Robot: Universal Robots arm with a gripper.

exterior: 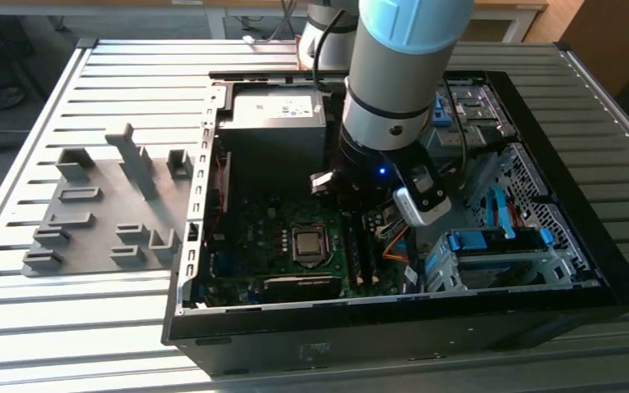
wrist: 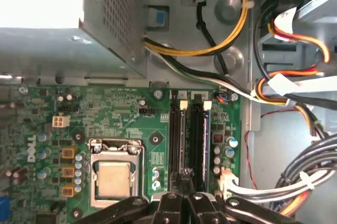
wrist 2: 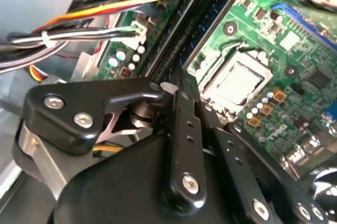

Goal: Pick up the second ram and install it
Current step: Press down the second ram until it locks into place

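Closest in, the black linkage tool (wrist: 181,192) hangs low over the green motherboard (wrist: 121,118); it is fully shut. Just past it the second ram (wrist: 177,139) shows edge-on, a thin dark strip in a slot beside the silver processor (wrist: 113,179). Gripped or not, cannot tell. The exterior view adds the gray slotted plastic rack (exterior: 107,213) on the ribbed metal surface (exterior: 74,327), beside the black computer case (exterior: 402,327).

The motherboard (wrist: 131,124) is green with orange parts. The rack (exterior: 107,209) is gray on a ribbed silver table (exterior: 85,327). The hand (wrist 2: 181,84) is glossy black.
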